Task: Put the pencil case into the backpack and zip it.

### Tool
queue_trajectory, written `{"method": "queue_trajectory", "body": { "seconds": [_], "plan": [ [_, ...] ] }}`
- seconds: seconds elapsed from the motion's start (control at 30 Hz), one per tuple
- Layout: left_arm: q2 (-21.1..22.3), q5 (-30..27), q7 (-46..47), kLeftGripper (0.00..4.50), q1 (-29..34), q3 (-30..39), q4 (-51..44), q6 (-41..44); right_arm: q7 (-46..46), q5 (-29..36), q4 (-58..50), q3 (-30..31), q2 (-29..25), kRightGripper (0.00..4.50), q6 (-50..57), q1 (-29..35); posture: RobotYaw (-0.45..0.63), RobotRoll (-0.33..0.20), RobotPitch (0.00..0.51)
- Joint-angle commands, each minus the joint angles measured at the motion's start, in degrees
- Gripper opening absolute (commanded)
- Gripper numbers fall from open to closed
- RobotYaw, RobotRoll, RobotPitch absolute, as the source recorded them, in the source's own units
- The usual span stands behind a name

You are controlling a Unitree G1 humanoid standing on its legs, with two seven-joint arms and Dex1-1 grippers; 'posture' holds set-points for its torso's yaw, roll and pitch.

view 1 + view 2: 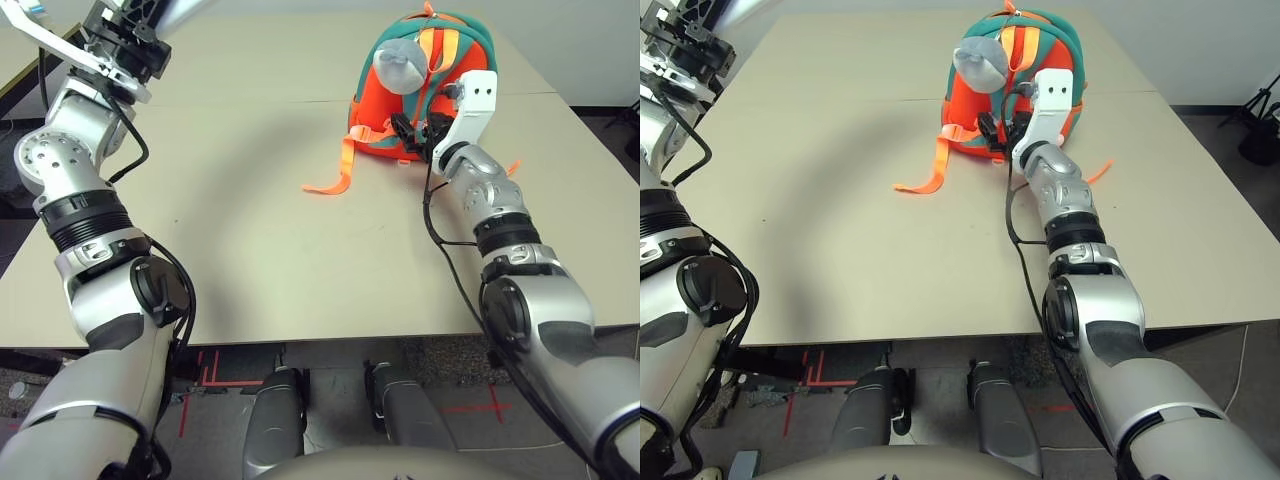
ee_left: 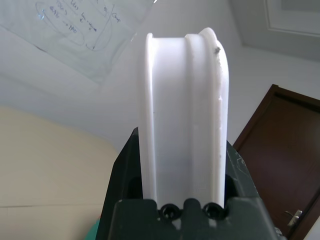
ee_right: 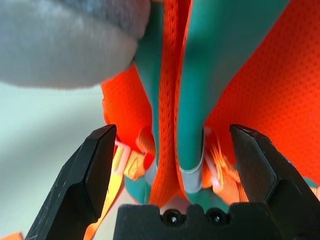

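The orange backpack with teal trim stands upright at the back of the table, just right of centre, a grey plush charm hanging on its front. My right gripper is open against its lower part, with the teal and orange straps running between its black fingers. My left arm is raised at the far left. There my left gripper is shut on the white pencil case, which rises on edge from between its jaws and also shows as a white slab above the table's far-left corner.
A loose orange strap trails from the backpack onto the beige table. The table's front edge runs just before my body, with red tape marks on the floor below. A brown door shows behind the pencil case.
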Motion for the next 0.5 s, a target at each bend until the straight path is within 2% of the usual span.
{"method": "queue_trajectory", "body": {
  "seconds": [0.03, 0.07, 0.17, 0.33, 0.43, 0.5],
  "plan": [
    [-0.2, -1.4, 0.3, 1.33, 0.6, -0.1, -2.2, -0.9, -1.6, -0.8, 4.4, -0.7, 0.3, 4.50, -4.5, -1.9, -0.11, 0.000, 0.095],
    [-0.3, -1.5, 0.4, 1.33, 0.7, -0.2, -2.3, -0.9, -1.9, -1.0, 5.2, -0.7, 0.4, 4.50, -5.4, -2.2, -0.11, 0.000, 0.095],
    [-0.4, -1.8, 0.7, 1.33, 1.1, -0.4, -2.7, -0.9, -2.0, -1.4, 6.9, -0.5, 0.5, 3.87, -6.9, -2.8, -0.10, 0.000, 0.096],
    [-0.6, -2.2, 1.0, 1.33, 1.5, -0.8, -3.2, -0.7, -2.0, -1.4, 8.1, -0.7, 0.6, 2.07, -7.6, -3.3, -0.10, 0.000, 0.099],
    [-0.6, -2.4, 1.1, 1.33, 1.6, -1.1, -3.2, -0.7, -1.9, -1.3, 8.1, -0.7, 0.5, 0.82, -7.7, -3.2, -0.11, 0.000, 0.099],
    [-0.8, -2.4, 1.1, 1.33, 1.7, -1.4, -3.3, -0.7, -1.6, -1.4, 7.6, -0.6, 0.3, 0.18, -7.9, -3.0, -0.11, 0.000, 0.099]
  ]
}}
